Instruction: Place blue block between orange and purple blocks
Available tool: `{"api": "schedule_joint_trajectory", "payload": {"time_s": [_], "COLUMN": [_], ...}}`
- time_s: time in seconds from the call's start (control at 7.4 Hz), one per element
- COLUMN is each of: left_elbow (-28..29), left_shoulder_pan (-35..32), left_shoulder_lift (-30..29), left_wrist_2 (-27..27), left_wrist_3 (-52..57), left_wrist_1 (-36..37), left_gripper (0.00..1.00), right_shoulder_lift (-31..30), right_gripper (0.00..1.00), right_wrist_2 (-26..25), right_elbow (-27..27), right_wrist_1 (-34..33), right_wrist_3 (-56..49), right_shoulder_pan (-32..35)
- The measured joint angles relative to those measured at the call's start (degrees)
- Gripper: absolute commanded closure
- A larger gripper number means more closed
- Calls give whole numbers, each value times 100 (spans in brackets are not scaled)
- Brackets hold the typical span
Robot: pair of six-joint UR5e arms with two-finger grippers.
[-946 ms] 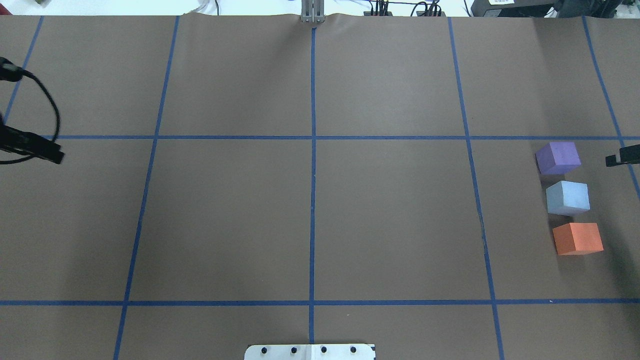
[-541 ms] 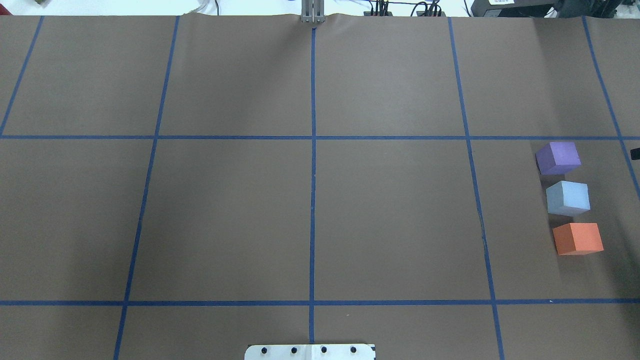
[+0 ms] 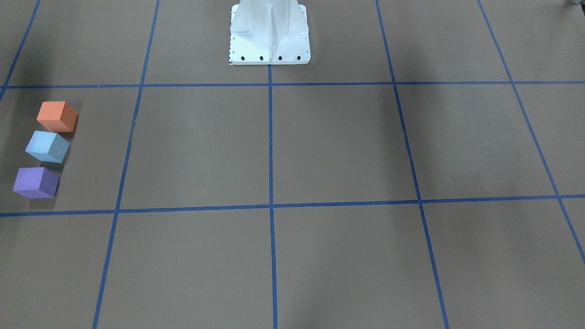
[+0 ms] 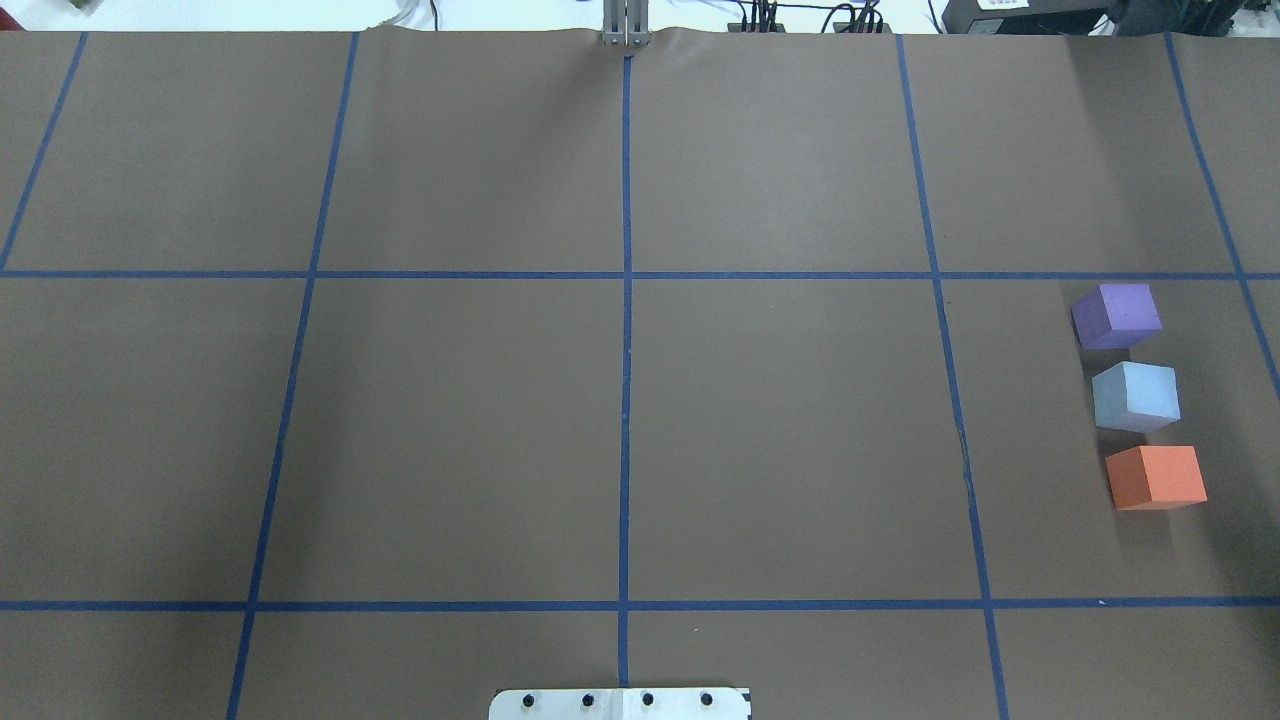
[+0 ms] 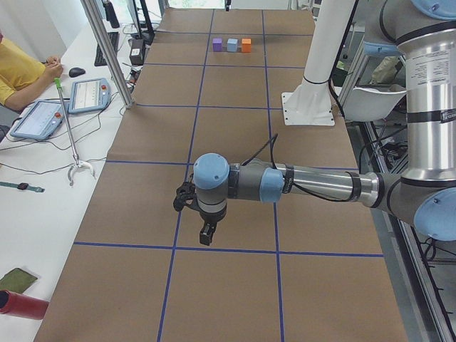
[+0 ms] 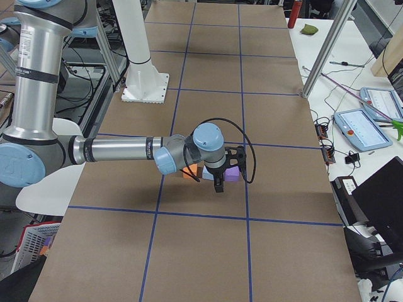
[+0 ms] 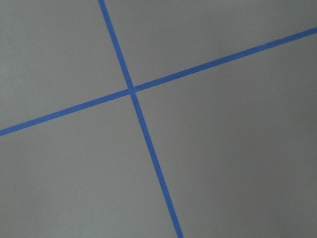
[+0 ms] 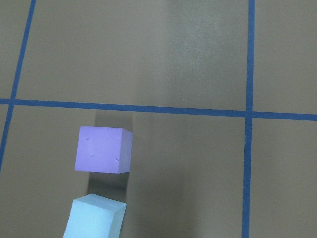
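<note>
The blue block (image 4: 1135, 396) stands on the table between the purple block (image 4: 1117, 315) and the orange block (image 4: 1156, 477), in one row at the right. The front-facing view shows orange (image 3: 57, 116), blue (image 3: 47, 146) and purple (image 3: 35, 182) at its left. The right wrist view shows the purple block (image 8: 103, 149) and part of the blue one (image 8: 95, 217) below. My right gripper (image 6: 218, 185) hangs above the row in the exterior right view; I cannot tell if it is open. My left gripper (image 5: 205, 235) hangs far from the blocks; I cannot tell its state.
Brown paper with blue tape grid lines (image 4: 626, 275) covers the table. The robot's white base (image 3: 269, 34) stands at the near middle edge. Operators' tablets (image 5: 43, 117) and cables lie on a side table beyond the far edge.
Both grippers have left the overhead view, the left one past the left edge and the right one past the right edge. The three blocks have not moved.
</note>
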Motion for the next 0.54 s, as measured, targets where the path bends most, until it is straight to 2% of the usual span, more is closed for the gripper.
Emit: {"api": "schedule_joint_trajectory", "payload": {"time_s": [0.54], "left_elbow": [70], "left_shoulder_pan": [-66], "left_shoulder_lift": [123], "left_wrist_2": [2], "left_wrist_3": [-26], "left_wrist_1": [-1], "left_gripper": [0], "right_shoulder_lift": [-21], "right_gripper": [0], "right_wrist_2": [1], "right_elbow": [103], "right_wrist_1": [-941], "right_wrist_3": [-908], "right_shoulder_pan": [298]}}
